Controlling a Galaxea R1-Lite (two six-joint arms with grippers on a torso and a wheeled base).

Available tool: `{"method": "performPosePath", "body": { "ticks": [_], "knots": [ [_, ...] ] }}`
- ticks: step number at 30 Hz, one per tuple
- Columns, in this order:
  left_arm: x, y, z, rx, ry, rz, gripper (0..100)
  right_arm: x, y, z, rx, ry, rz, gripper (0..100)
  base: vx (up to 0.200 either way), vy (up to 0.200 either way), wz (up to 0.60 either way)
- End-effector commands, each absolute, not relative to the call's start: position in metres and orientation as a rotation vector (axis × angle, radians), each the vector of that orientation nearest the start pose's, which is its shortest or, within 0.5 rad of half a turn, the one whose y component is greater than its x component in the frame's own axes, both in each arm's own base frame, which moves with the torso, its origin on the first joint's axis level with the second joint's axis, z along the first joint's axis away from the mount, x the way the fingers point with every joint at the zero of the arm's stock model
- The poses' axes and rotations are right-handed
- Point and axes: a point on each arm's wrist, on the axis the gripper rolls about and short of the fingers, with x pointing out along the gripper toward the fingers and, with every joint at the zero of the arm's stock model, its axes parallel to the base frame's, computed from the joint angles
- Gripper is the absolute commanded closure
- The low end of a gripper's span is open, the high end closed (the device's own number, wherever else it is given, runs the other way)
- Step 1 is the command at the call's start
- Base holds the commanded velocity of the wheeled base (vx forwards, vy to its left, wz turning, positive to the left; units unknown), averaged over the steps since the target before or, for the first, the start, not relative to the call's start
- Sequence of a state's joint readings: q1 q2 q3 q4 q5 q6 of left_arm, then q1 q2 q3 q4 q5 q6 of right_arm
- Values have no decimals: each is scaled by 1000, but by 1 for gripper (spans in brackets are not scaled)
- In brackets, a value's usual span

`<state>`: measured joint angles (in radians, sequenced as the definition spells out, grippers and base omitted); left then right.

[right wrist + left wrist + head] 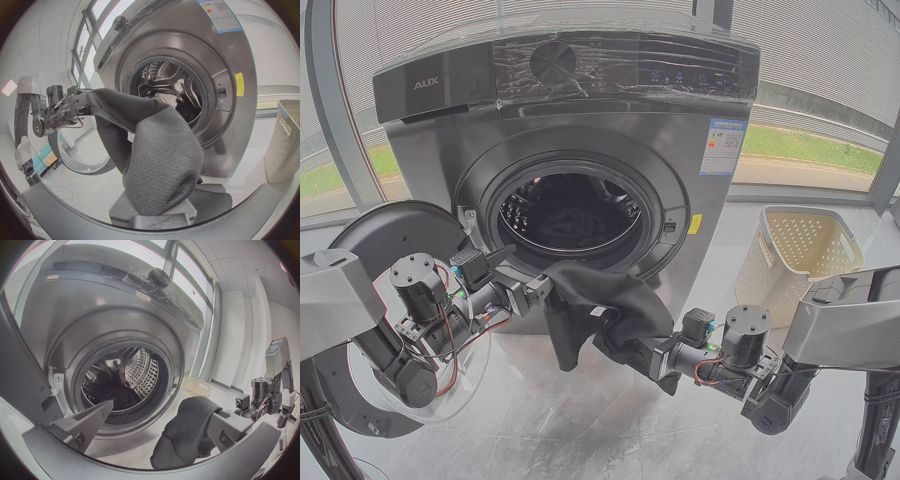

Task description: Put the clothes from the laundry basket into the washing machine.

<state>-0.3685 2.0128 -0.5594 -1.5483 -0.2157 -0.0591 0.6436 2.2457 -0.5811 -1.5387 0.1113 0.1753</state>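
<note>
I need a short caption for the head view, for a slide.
Black garment draped between left pincer and right pincer before the open washing machine, laundry basket beside it.

Both arms bend inward at the elbow, forearms pointing toward each other. The left gripper point(531, 265) has its fingers spread wide, with a black garment point(612, 306) hooked over one. The right gripper point(659, 362), held lower, is swathed in the same cloth.

black garment point(612, 309) hangs before the open washing machine point(681, 162); cream laundry basket point(778, 275) beside it
</note>
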Motion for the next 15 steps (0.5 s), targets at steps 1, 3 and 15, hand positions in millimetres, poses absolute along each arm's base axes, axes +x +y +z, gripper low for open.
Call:
{"method": "performPosePath", "body": {
  "ticks": [1,3,15],
  "knots": [
    [303,-117,114,-64,-71,-580,0,279,204,35,131,210,712,100,0,0,0],
    [303,-116,114,-62,-68,-582,0,284,196,34,132,210,680,100,0,0,0],
    [289,-114,99,-21,-2,-696,0,308,159,40,157,183,545,100,0,0,0]
  ]
}}
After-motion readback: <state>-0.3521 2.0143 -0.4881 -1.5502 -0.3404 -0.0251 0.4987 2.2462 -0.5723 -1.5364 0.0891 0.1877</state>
